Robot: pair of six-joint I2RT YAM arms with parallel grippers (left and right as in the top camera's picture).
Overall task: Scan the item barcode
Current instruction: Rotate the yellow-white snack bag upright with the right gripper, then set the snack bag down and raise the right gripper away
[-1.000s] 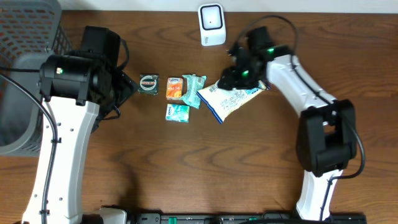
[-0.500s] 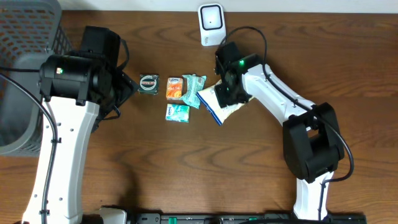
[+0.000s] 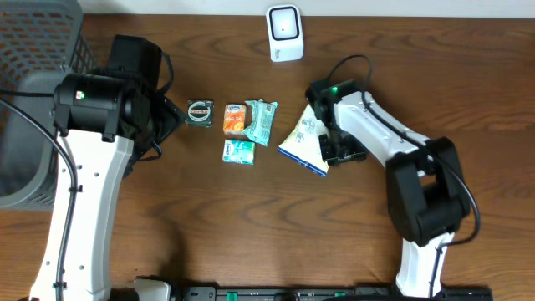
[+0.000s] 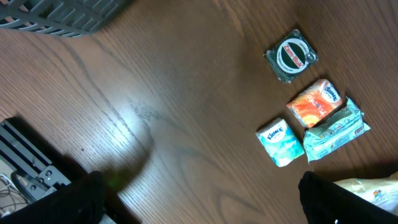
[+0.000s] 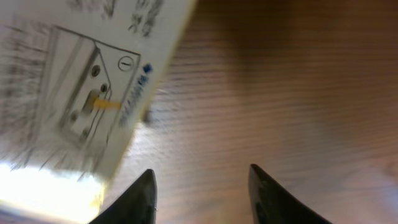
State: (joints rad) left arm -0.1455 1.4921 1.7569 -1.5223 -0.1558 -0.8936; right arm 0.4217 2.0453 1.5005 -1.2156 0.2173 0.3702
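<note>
I see left hand [image 4: 205, 198] spread wide, empty, over table [image 3: 251, 217]. Right hand [image 5: 205, 193] half spread, nothing between fingers, just beside white-blue packet [image 3: 303, 144], which lies on table. Scanner [image 3: 285, 33] upright at far edge, well apart from packet.

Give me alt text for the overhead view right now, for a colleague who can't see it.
The right hand sits open at the edge of a white-and-blue printed packet on the brown wooden table, short of the white barcode scanner at the top edge. Four small items lie to the left, near the left arm and a grey mesh basket.
</note>
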